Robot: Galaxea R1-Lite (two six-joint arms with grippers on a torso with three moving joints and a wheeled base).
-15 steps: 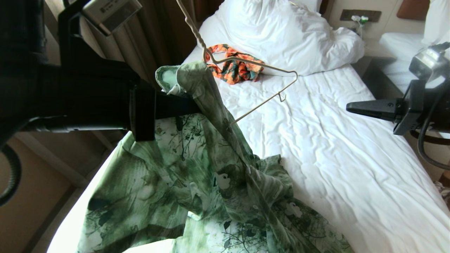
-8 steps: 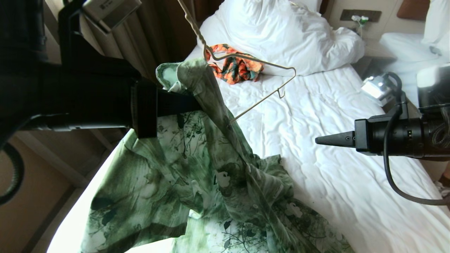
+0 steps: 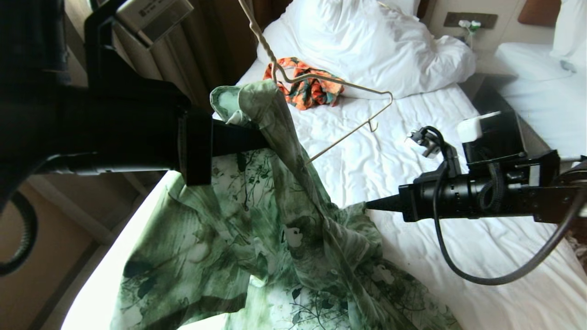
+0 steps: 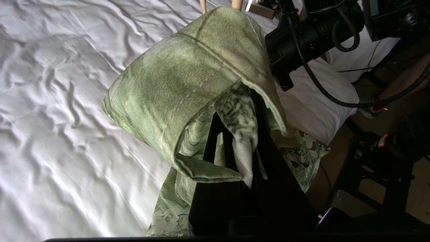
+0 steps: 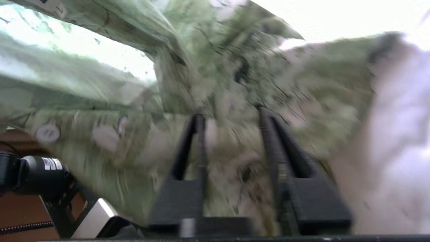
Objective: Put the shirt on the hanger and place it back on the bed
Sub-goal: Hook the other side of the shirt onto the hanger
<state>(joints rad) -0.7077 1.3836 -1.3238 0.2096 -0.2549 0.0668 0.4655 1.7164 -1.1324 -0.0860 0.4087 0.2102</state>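
Note:
The light green flowered shirt (image 3: 257, 238) hangs by its collar from my left gripper (image 3: 261, 137), and its lower part is heaped on the bed (image 3: 435, 151). In the left wrist view that gripper (image 4: 235, 134) is shut on a fold of the shirt (image 4: 181, 77). The cream wire hanger (image 3: 348, 86) is held up in the air. One of its arms is inside the shirt's collar and the other sticks out bare to the right. My right gripper (image 3: 369, 206) reaches in level from the right, with its tip at the shirt's edge. It is open (image 5: 230, 114), with the shirt (image 5: 235, 60) cloth just ahead.
White pillows (image 3: 367, 41) and an orange-and-green garment (image 3: 307, 89) lie at the head of the bed. A dark nightstand (image 3: 490, 101) and a second white bed (image 3: 527, 64) are on the right. Brown curtains (image 3: 202, 46) hang to the left.
My right arm has swung in from the far right and dropped to the shirt's edge, and its jaws have opened. The left gripper still holds the shirt and hanger up.

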